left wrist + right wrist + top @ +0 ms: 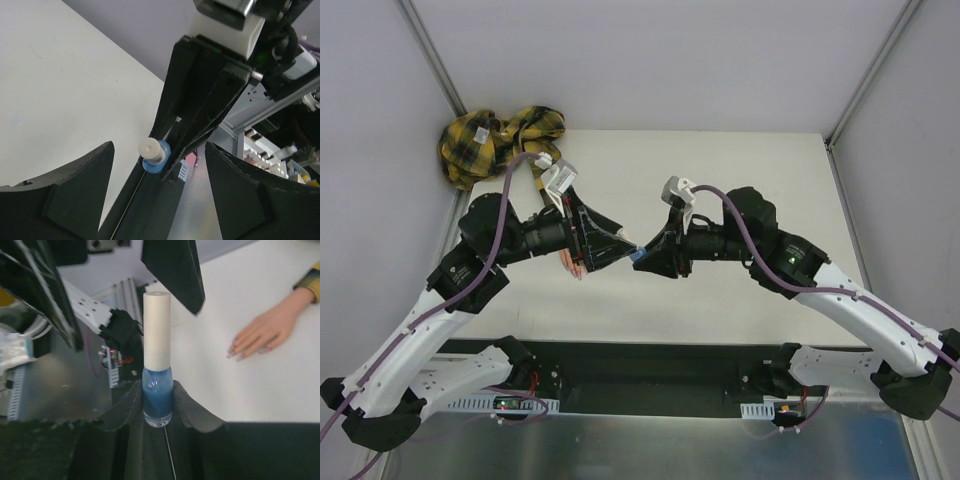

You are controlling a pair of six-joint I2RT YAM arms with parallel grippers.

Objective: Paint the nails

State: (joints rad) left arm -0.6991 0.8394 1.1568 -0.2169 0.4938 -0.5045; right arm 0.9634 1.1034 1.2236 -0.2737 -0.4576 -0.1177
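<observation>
My right gripper (157, 392) is shut on the glass body of a small blue bottle (157, 400) and holds it tilted above the table, its white cap (157, 330) on. My left gripper (159, 167) stands open, one finger on either side of the cap (151, 149) and apart from it. The flesh-coloured mannequin hand (267, 330) lies flat on the table, showing small pinkish nails (234, 350). From above, the hand (576, 268) is mostly hidden under the left gripper (618, 243), which meets the right gripper (648, 255) mid-table.
The yellow-black plaid sleeve (500, 140) is bunched at the back left corner of the white table (750, 180). Grey walls close in the back and sides. The arm bases sit on a dark rail (650, 375) at the near edge.
</observation>
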